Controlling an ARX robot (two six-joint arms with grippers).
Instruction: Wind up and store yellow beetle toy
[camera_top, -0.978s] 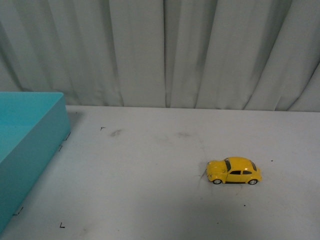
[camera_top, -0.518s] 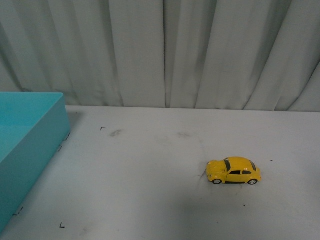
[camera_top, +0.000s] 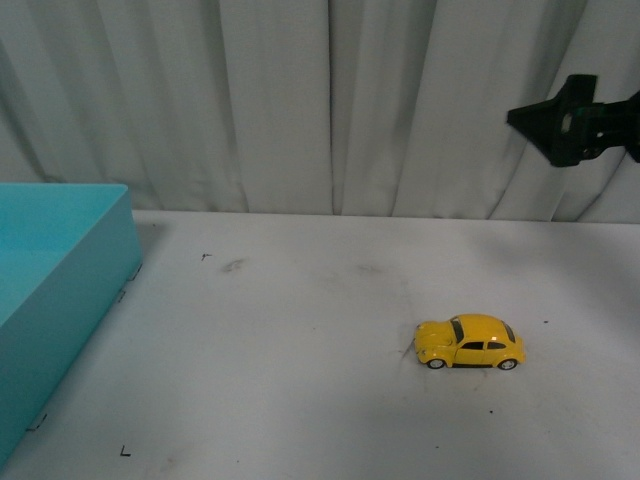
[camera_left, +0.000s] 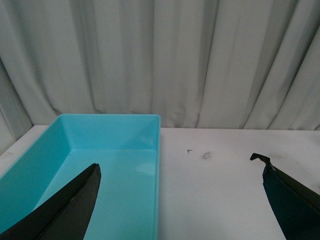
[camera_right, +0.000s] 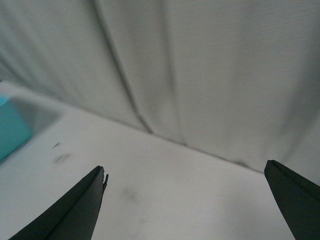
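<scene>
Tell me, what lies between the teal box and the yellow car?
Only bare table with faint smudges separates box and car, as the front view shows.

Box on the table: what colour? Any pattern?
The box is plain teal, no pattern. It shows best in the left wrist view.

yellow beetle toy (camera_top: 470, 342) | upright on wheels | side-on | nose left

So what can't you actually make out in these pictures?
yellow beetle toy: seen in the front view only, too small to show any winding part; its far side is hidden.
teal box: cut off by the front view's left edge; in the left wrist view a left gripper finger covers part.
right gripper: its wrist view is blurred and misses the toy.
</scene>
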